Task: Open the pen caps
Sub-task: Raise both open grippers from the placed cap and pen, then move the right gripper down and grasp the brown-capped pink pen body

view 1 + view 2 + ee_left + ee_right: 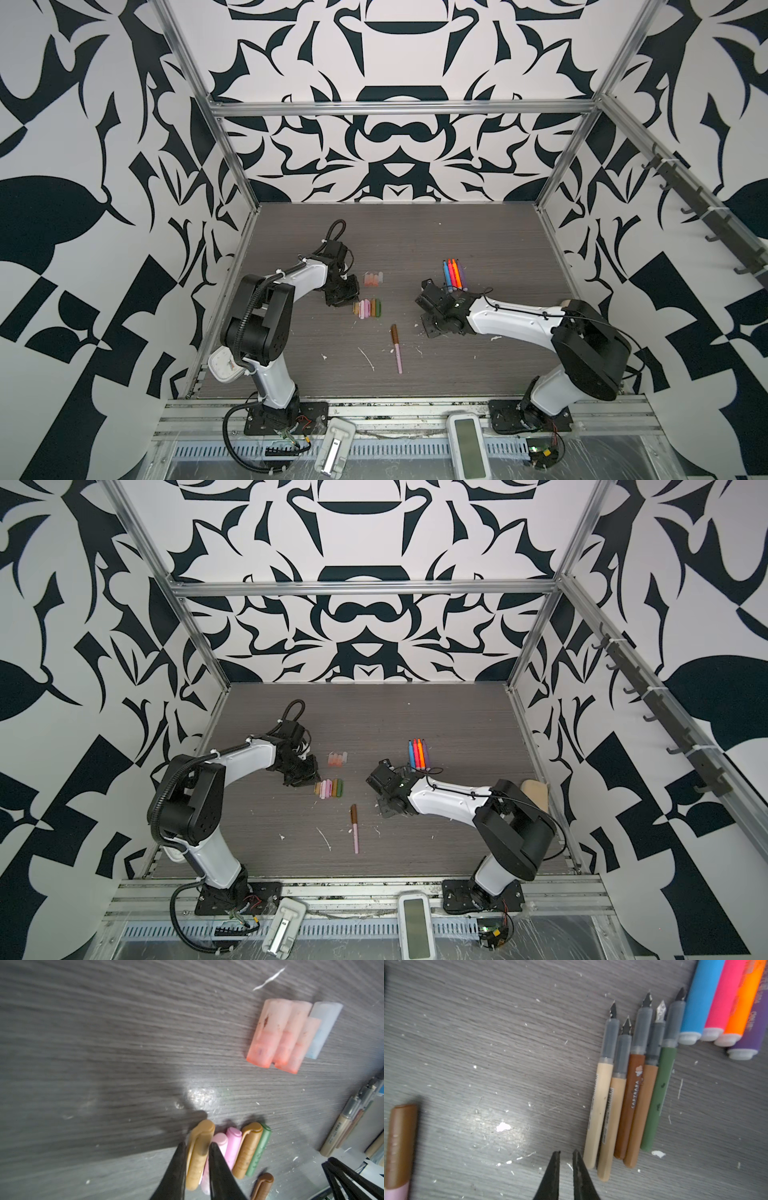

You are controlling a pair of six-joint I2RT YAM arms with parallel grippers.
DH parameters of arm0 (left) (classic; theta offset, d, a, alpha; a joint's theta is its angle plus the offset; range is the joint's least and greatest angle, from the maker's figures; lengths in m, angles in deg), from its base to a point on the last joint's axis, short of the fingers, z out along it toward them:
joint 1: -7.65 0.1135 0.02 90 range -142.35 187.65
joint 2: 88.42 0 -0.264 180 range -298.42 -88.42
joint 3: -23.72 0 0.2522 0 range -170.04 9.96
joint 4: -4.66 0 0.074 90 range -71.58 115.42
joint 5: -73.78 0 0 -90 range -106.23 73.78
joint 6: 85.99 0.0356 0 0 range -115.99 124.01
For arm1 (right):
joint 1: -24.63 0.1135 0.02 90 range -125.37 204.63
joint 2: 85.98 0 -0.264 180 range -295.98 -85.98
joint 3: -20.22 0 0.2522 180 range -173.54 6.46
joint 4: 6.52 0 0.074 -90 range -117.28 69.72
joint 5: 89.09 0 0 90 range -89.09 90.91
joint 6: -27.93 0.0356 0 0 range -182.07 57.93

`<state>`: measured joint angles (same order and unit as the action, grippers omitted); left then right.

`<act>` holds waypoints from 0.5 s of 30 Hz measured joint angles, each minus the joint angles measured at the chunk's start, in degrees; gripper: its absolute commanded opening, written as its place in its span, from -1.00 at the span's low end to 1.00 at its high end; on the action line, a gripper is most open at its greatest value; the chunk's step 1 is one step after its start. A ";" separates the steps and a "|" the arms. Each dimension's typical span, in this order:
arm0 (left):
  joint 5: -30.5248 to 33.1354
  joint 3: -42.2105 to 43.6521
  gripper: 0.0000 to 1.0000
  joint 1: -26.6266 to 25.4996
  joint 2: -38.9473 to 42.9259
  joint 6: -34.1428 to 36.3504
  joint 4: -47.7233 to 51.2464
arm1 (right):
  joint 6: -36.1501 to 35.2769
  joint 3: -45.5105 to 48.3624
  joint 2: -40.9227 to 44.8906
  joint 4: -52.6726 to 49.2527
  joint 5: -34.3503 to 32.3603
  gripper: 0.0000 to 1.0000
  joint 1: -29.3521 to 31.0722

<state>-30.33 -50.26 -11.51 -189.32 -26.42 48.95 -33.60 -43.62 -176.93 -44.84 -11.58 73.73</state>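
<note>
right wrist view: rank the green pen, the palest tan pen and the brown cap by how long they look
1. green pen and palest tan pen: too alike in length to rank
2. brown cap: clearly shortest, about half their length

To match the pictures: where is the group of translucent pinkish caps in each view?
Top view: translucent caps near the picture's middle.
Top view: likewise, slightly further left.
Left wrist: seen, beyond the coloured caps.
Right wrist: not in it.
Landmark: coloured caps beside them.

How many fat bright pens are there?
4, side by side: the blue pen, the pink pen, the orange pen and the purple pen, next to the slim uncapped pens. None looks hidden.
</note>
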 measured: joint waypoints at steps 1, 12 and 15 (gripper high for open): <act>0.20 0.00 -0.42 0.02 0.31 0.00 0.13 | 0.02 -0.44 -0.13 -0.55 -0.26 -0.66 0.13; 2.69 -1.16 -0.28 0.02 7.54 1.03 4.48 | 8.09 -3.23 -0.39 -2.34 3.89 -0.59 12.61; 2.84 -1.16 -0.26 0.02 10.47 1.11 5.64 | 12.66 -3.08 -0.50 -1.01 7.04 -0.59 15.39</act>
<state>-27.49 -51.42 -11.49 -178.85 -25.31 54.58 -20.94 -46.71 -177.44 -45.84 -4.54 89.12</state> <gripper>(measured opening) 0.364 0.203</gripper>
